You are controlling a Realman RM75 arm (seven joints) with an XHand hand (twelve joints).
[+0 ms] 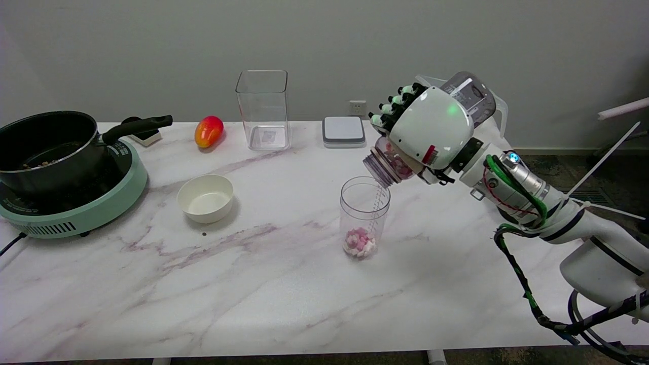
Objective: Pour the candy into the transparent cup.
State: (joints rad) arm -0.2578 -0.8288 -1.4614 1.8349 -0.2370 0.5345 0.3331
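Note:
A transparent cup (364,215) stands upright near the middle of the marble table (263,294), with pink and white candy (359,241) piled at its bottom. My right hand (428,126) grips a clear candy jar (389,163) just above and to the right of the cup. The jar is tilted down to the left, its mouth over the cup's rim. Some pink and white candy still shows inside the jar. The hand's white back hides most of the jar's body.
A white bowl (206,197) sits left of the cup. At the far left a black pot (48,147) rests on a green cooker (76,208). Along the back stand a mango (208,131), a tall clear container (263,109), a small scale (343,131) and a clear pitcher (499,109) behind my hand.

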